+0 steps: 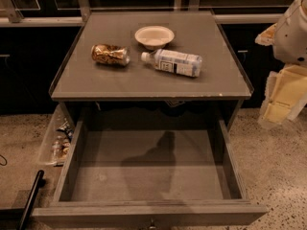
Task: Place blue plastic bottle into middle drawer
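Observation:
The blue plastic bottle [173, 62] lies on its side on the grey cabinet top [144, 83], white cap pointing left, right of centre. The middle drawer [148, 169] is pulled wide open below it and has nothing on its flat grey bottom. Its small knob shows at the front edge. My gripper [279, 102], pale yellow under a white arm housing, hangs at the right edge of the view. It is beside the cabinet's right side, away from the bottle and above the floor, and it holds nothing that I can see.
A dented gold-brown can [110, 54] lies left of the bottle. A white bowl [154, 36] stands behind the bottle. A narrow clear bin of small packets [58, 140] sticks out at the drawer's left. A black bar [30, 200] lies on the speckled floor at bottom left.

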Action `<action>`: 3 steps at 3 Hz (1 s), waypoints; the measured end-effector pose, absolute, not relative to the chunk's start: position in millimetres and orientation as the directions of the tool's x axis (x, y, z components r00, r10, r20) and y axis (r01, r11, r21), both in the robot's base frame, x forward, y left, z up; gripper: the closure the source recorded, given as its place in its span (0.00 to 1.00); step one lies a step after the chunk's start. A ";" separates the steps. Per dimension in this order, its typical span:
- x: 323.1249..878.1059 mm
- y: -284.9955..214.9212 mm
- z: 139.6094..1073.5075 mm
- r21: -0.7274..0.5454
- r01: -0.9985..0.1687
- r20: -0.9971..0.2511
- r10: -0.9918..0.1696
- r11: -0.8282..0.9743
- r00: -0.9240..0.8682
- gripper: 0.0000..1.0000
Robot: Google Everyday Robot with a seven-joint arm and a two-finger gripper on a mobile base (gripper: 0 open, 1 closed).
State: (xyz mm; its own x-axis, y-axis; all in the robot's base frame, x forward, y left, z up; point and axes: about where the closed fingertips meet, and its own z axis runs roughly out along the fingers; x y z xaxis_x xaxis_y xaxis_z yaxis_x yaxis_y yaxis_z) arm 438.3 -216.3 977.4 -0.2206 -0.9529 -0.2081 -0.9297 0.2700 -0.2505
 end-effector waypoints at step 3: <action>497.0 -191.3 952.0 -0.274 -0.940 -0.286 -0.950 0.205 -0.124 0.00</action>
State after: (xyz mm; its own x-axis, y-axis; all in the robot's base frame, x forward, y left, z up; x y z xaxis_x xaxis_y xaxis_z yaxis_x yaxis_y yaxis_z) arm 497.0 -191.3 952.0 -0.1239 -0.9502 -0.2860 -0.9397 0.2049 -0.2737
